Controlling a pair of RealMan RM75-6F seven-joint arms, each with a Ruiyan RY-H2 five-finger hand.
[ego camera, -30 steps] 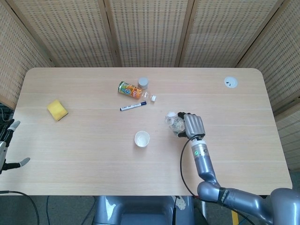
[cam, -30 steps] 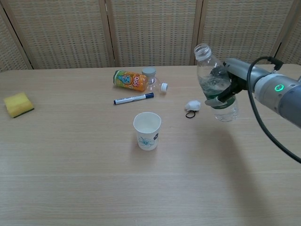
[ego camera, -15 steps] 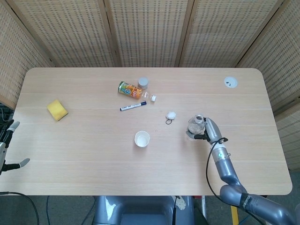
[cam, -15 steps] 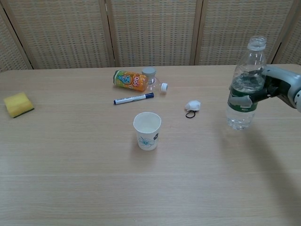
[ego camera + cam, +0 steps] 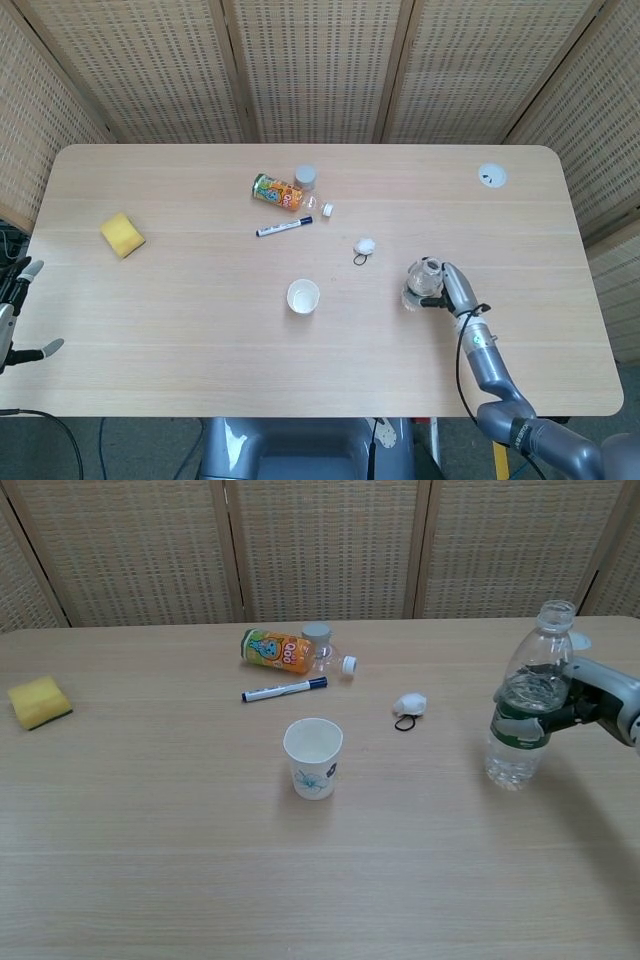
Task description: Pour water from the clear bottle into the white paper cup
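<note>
**Bottle upright and away from the cup, pour status unclear**

I have the bottle (image 5: pixel 524 715) in my right robot hand (image 5: pixel 592 702), whose fingers wrap its middle at the green label band. It is upright, cap off, roughly half full, and its base looks to be on or just above the table (image 5: pixel 200 870); I cannot tell from either view whether it is actually resting. In the head view the bottle (image 5: pixel 422 282) sits well to the right of the cup (image 5: pixel 303 296), with the right robot hand (image 5: pixel 452 288) to the right of it.

The cup (image 5: pixel 313 757) stands upright near the middle of the table. I cannot see whether there is any water in it: the chest view shows only the inner wall near the rim, and the head view is too small to judge. So I cannot say the pour is done. If it is not, what is left is to carry the bottle across to the cup, tip the neck over the rim and pour.

My left robot hand (image 5: pixel 18 310) hangs off the left edge of the table in the head view, fingers apart and holding nothing.

Other things lie beyond the cup: a marker (image 5: pixel 284 690), an orange can (image 5: pixel 276 649) on its side, a small white object (image 5: pixel 409 705) and a yellow sponge (image 5: pixel 39 701) far left.
</note>
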